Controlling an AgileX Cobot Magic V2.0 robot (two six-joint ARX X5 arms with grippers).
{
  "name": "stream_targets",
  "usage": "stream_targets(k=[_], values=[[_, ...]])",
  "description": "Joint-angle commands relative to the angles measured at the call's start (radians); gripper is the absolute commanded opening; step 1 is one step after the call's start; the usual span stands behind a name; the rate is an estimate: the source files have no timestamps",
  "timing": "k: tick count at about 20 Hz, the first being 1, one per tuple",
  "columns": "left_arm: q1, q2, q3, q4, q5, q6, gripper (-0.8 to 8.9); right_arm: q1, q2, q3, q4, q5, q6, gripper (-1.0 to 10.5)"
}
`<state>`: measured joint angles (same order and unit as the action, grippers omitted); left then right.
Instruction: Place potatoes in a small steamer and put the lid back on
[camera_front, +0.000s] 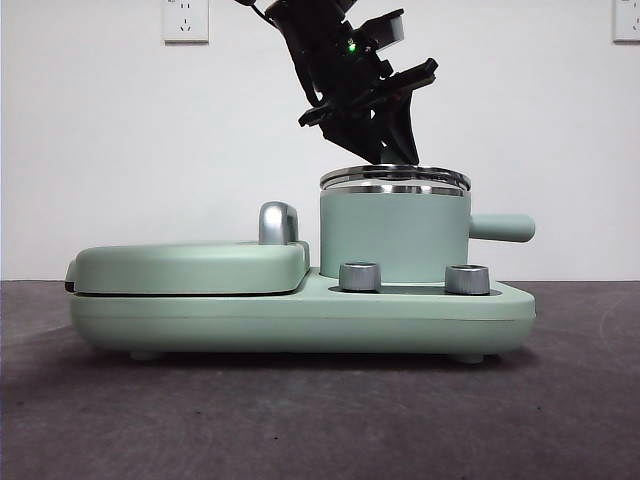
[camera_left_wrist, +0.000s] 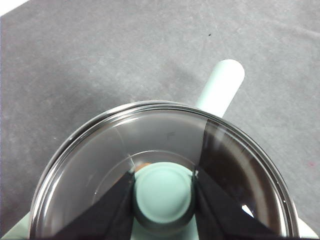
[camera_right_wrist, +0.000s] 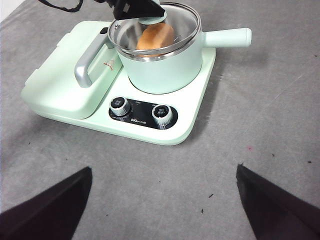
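Left gripper, jaws pinching the knob of the lid, which is just above the small steamer. Potato inside. Right gripper apart, jaws spread.

Lid held just above the small steamer, potato inside.
Mint-green pot on the cooker base's right end, handle pointing right; glass lid just above its steel rim.

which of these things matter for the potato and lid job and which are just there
In the job: potato, small steamer, lid, left gripper shut on the lid's knob.
Just there: griddle plate, two dials, right gripper open, waiting.
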<state>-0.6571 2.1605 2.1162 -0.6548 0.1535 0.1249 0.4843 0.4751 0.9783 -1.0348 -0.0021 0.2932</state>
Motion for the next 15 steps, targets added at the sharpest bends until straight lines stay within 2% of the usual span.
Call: stream_targets(k=[1, 4, 6, 8, 9, 11, 13, 15], values=[[-0.019, -0.044, 0.020, 0.018, -0.004, 0.024, 0.14, 0.006, 0.005, 0.008, 0.011, 0.008, 0.010, 4.6], [-0.032, -0.135, -0.018, 0.013, -0.004, 0.040, 0.14, 0.006, 0.005, 0.008, 0.011, 0.009, 0.010, 4.6], [-0.034, -0.250, -0.145, 0.076, -0.004, 0.042, 0.14, 0.006, 0.005, 0.008, 0.011, 0.009, 0.006, 4.6], [-0.034, -0.408, -0.396, 0.249, -0.004, 0.032, 0.14, 0.006, 0.005, 0.008, 0.011, 0.009, 0.006, 4.6], [-0.038, -0.497, -0.567, 0.433, -0.008, 0.003, 0.14, 0.006, 0.005, 0.008, 0.010, 0.009, 0.005, 4.6], [-0.060, -0.569, -0.774, 0.740, -0.079, -0.027, 0.13, 0.006, 0.005, 0.008, 0.010, 0.009, 0.006, 4.6], [-0.062, -0.544, -0.785, 0.722, -0.084, -0.048, 0.13, 0.006, 0.005, 0.008, 0.011, 0.009, 0.008, 4.6], [-0.062, -0.512, -0.785, 0.735, -0.084, -0.035, 0.13, 0.006, 0.005, 0.008, 0.010, 0.009, 0.017, 4.6]])
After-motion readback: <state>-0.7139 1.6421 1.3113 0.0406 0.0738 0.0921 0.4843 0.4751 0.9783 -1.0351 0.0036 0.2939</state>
